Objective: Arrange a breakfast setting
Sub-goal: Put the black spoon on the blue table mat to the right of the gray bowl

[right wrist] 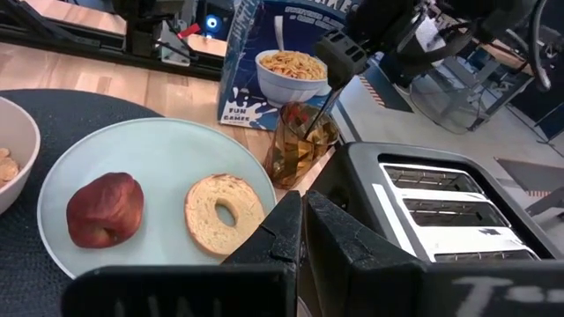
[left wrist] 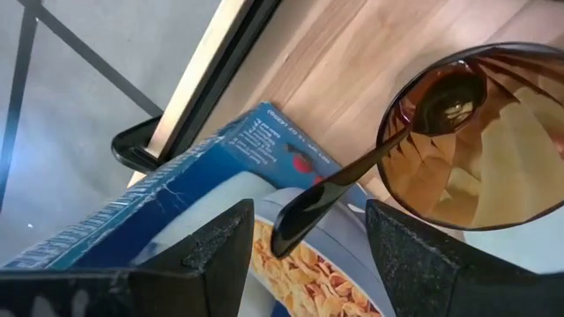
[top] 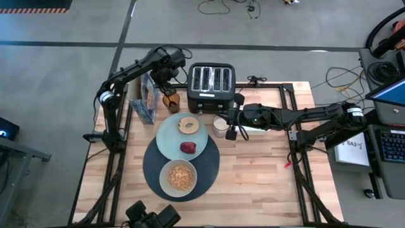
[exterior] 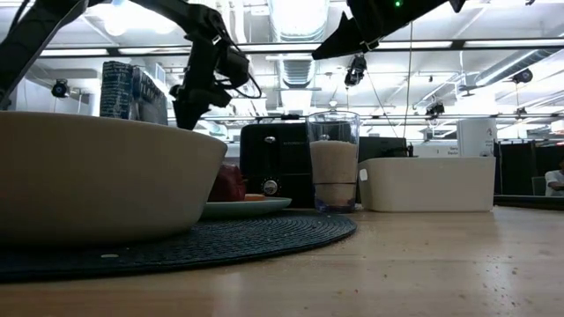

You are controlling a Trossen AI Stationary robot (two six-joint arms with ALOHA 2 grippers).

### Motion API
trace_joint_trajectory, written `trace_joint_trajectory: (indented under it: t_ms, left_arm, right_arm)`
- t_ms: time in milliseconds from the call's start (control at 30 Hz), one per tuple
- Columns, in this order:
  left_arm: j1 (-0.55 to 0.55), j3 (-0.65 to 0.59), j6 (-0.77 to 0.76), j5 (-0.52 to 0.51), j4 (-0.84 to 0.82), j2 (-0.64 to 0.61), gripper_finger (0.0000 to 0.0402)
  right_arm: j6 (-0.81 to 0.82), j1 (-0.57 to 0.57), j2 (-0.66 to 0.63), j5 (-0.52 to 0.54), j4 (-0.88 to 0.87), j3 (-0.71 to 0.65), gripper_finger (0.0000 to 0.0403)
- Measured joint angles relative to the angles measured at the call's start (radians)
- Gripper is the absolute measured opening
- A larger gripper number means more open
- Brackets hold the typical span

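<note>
We have the left gripper poised over the amber cup beside the cereal box, fingers spread either side of the spoon handle; we should close squarely on it and lift straight up so the cup stays put. The right gripper, fingers pressed together, waits near the milk glass. Only our left wrist view shows the handle between the fingers; the high view shows placemat, plate, bagel, fruit and bowl set on the bench.

You see the bowl on the placemat, with the milk glass beside the tray.
</note>
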Motion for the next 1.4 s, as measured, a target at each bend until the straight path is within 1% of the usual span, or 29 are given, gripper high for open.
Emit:
trace_joint_trajectory:
  t_ms: [100,200,600,733,967,1400]
  left_arm:
    - [0.000,-0.022,0.001,0.000,0.013,-0.011,0.0197]
    - [0.000,-0.035,0.001,-0.001,0.022,-0.026,0.0181]
    - [0.000,-0.037,0.005,-0.001,0.040,-0.055,0.0049]
    - [0.000,-0.036,0.009,0.007,0.039,-0.059,0.0018]
    - [-0.001,-0.036,0.015,0.016,0.058,-0.070,0.0001]
    - [0.000,-0.037,0.027,0.027,0.011,-0.143,0.0002]
  right_arm:
    - [0.000,0.000,0.000,0.000,0.000,0.000,0.0009]
    - [0.000,0.000,0.000,0.000,0.000,0.000,0.0009]
    - [0.000,0.000,0.000,0.000,0.003,0.000,0.0009]
    - [0.000,0.000,0.000,0.000,0.003,0.000,0.0009]
    - [0.000,0.000,0.000,0.001,0.003,0.000,0.0009]
    - [0.000,0.000,0.000,0.001,0.003,0.000,0.0009]
